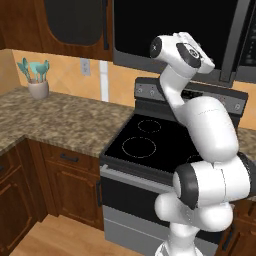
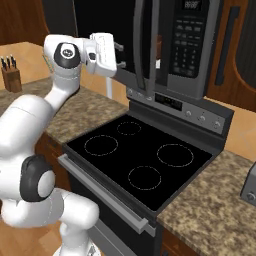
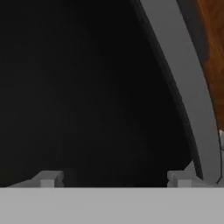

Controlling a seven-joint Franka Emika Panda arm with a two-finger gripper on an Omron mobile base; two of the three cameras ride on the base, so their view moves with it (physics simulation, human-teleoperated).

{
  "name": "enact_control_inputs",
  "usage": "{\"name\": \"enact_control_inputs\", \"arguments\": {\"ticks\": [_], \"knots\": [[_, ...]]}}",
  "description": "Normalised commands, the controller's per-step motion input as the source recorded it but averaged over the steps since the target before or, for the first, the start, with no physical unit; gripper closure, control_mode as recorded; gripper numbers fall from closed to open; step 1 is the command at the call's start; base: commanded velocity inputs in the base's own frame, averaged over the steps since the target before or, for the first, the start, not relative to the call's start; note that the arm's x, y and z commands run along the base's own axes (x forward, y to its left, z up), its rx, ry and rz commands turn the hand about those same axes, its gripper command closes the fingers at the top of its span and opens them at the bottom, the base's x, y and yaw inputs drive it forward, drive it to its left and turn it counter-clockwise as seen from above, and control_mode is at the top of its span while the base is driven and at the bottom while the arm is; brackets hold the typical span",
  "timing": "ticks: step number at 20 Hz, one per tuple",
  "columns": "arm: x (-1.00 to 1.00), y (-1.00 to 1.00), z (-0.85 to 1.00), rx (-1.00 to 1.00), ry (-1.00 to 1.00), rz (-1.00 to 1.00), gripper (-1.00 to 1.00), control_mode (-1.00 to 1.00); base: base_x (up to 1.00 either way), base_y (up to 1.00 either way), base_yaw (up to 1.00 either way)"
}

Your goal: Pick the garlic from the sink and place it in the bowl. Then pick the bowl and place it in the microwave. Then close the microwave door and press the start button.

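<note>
From the right base view, my jaws are raised against the outer face of the door, flat on the dark glass. I judge I am placed there to push, not to grasp. The door is not quite home: just past my jaws its handle stands a little clear of the microwave. In that gap I see a reddish-brown sliver that I take for the bowl, over a bit of white plate. So the bowl seems to be inside already. Whether the garlic lies in it I cannot tell. Beyond the handle is the button panel, which I have not reached yet. Well below my jaws lies the stove, and far behind me on the worktop is a knife block. From the left base view, my arm reaches up over the stove to the door. Well off to the side and lower down, a pot holds teal utensils. In the hand view, black glass lies dead ahead. The grey handle sweeps past beside one tip, with brown cabinet wood beyond it. My two tips stand wide apart with nothing between them, so I am released and holding nothing.
</note>
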Motion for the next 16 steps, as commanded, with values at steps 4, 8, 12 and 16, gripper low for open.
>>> {"name": "enact_control_inputs", "arguments": {"ticks": [4,8,12,16], "knots": [[0.78,-0.17,-0.20,0.02,-0.27,0.03,-1.00,-1.00,0.00,0.00,0.00],[0.52,-0.32,0.00,0.07,-0.17,0.01,-1.00,-1.00,0.00,0.00,0.00],[0.69,-0.65,-0.03,0.06,-0.14,0.01,-1.00,-1.00,0.00,0.00,0.00],[1.00,-0.65,-0.34,0.01,0.07,0.05,-1.00,-1.00,0.00,0.00,0.00]]}}
